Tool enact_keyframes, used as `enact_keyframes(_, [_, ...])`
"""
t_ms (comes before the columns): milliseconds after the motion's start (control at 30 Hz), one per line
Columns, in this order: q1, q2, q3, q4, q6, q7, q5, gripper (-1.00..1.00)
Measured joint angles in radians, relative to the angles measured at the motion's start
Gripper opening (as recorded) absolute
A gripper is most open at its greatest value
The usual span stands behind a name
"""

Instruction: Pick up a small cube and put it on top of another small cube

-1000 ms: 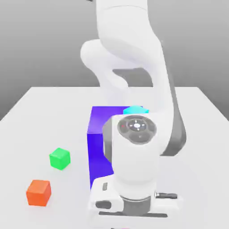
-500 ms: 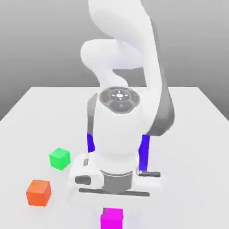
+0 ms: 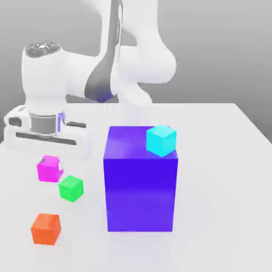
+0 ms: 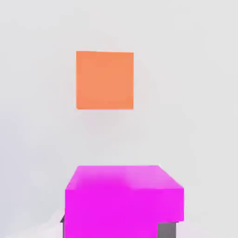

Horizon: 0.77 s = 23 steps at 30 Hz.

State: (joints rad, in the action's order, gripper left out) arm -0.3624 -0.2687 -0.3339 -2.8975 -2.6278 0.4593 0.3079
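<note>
The small magenta cube (image 3: pixel 48 169) hangs above the table at the exterior view's left, and my gripper (image 3: pixel 49 168) is shut on it from above. In the hand view the magenta cube (image 4: pixel 123 200) sits between the dark fingertips (image 4: pixel 167 229). The orange cube (image 4: pixel 105 80) lies on the table farther off. A small green cube (image 3: pixel 70 188) rests just beside and below the held cube. The orange cube (image 3: pixel 46 228) sits nearer the front edge.
A big blue-violet block (image 3: pixel 141 183) stands mid-table with a cyan cube (image 3: pixel 161 140) on its top corner. The white arm (image 3: pixel 122 58) reaches over from behind the block to the exterior view's left. The white table (image 3: pixel 223 202) spreads to the right.
The arm has swung from in front of the blue-violet block to the exterior view's left. It carries the magenta cube, which now hangs near the green cube.
</note>
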Motion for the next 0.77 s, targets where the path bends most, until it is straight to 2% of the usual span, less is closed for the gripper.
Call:
enact_keyframes(133, [0.003, -0.056, -0.067, -0.106, -0.054, -0.093, -0.034, -1.0])
enact_keyframes(433, [0.128, 0.202, -0.136, -0.11, -0.313, -0.231, -0.235, -1.0])
enact_keyframes(467, [0.136, 0.23, -0.134, -0.11, -0.342, -0.245, -0.255, 1.0])
enact_keyframes(667, [0.137, 0.244, -0.135, -0.11, -0.356, -0.252, -0.265, 1.0])
enact_keyframes(767, [0.119, 0.188, -0.128, -0.11, -0.3, -0.231, -0.233, 1.0])
